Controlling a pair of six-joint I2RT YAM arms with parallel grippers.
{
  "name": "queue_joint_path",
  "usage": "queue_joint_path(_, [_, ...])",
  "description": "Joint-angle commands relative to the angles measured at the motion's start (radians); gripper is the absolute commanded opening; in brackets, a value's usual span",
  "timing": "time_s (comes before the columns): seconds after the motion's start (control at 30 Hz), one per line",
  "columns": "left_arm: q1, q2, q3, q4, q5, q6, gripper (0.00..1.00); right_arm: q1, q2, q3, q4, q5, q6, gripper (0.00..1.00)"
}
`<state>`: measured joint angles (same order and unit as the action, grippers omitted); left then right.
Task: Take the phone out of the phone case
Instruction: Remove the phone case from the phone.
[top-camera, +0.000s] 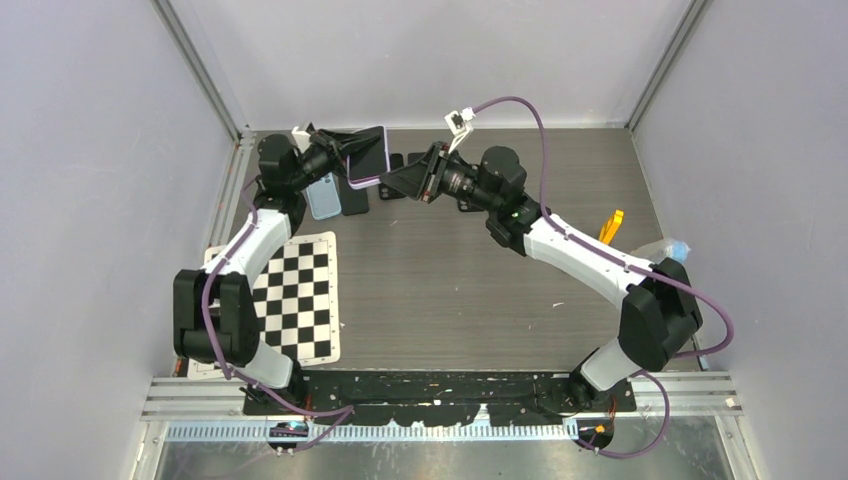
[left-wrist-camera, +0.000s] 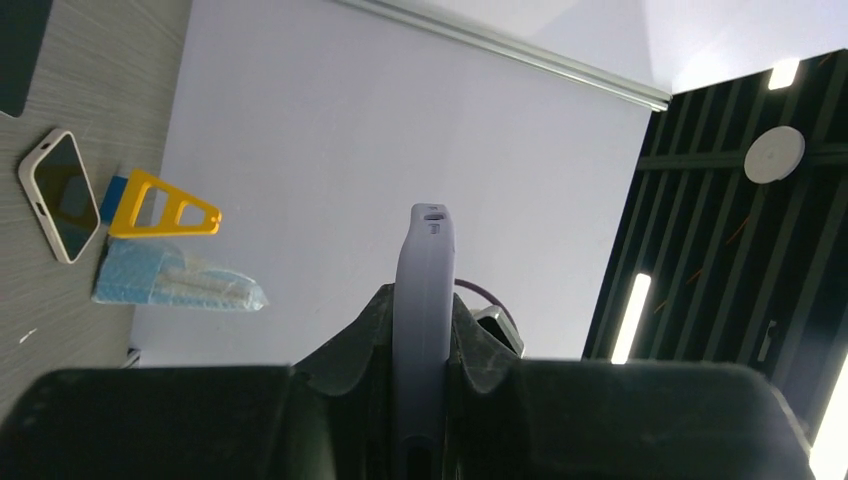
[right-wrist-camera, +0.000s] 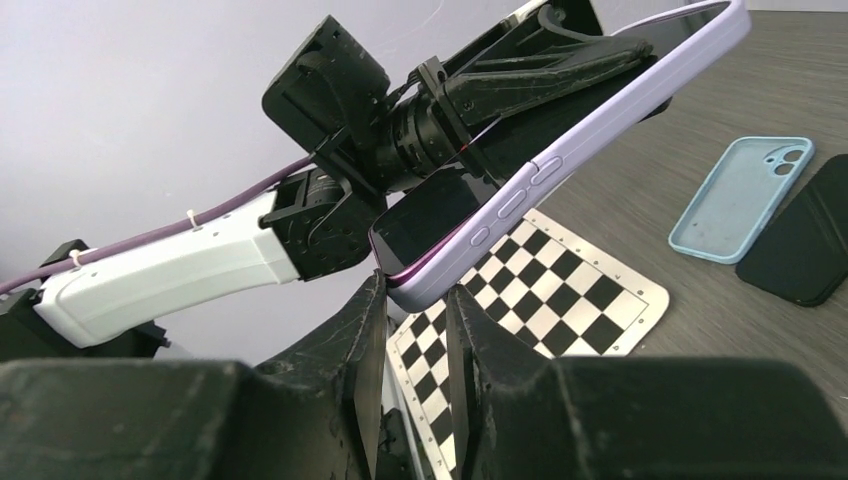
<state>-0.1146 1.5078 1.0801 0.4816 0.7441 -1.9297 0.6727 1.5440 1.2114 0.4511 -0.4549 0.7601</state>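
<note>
Aloft, lilac phone case, in left pincer

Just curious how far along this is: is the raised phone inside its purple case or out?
Inside. The purple case wraps the phone except at the lower corner, where it is pulled away from the edge; the right gripper pinches one corner.

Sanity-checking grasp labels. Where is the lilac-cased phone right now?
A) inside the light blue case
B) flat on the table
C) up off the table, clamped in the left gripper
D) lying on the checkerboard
C: the left gripper is clamped on the lilac-cased phone, holding it up above the table, with the right gripper straddling its lower corner.
</note>
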Motion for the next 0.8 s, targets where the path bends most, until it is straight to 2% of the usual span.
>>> queue_joint_path(0.0, [-0.017,-0.073,0.047,0.217,0.09,-0.195,0.0,-0.059,0.089,-0.099,-0.199,0.205,-0.126,0.06])
queue_joint_path(0.13, [-0.012,-0.072,0.051,0.241,0.082,-0.22,0.0,-0.071,0.094,-0.119,-0.201,0.238,-0.128,0.07])
queue_joint_path(0.33, [-0.01,-0.066,0.065,0.268,0.08,-0.243,0.0,-0.073,0.104,-0.12,-0.21,0.246,-0.15,0.16])
queue_joint_path(0.43, [-0.011,-0.068,0.071,0.279,0.079,-0.251,0.0,-0.073,0.119,-0.085,-0.292,0.275,-0.167,0.15])
queue_joint_path(0.53, [-0.01,-0.069,0.081,0.293,0.079,-0.255,0.0,-0.076,0.134,-0.068,-0.339,0.296,-0.151,0.1])
queue_joint_path(0.67, [-0.003,-0.077,0.079,0.285,0.079,-0.227,0.0,-0.08,0.111,-0.093,-0.277,0.254,-0.091,0.09])
queue_joint_path(0.77, [0.0,-0.088,0.082,0.244,0.078,-0.169,0.0,-0.083,0.077,-0.102,-0.206,0.202,-0.071,0.14])
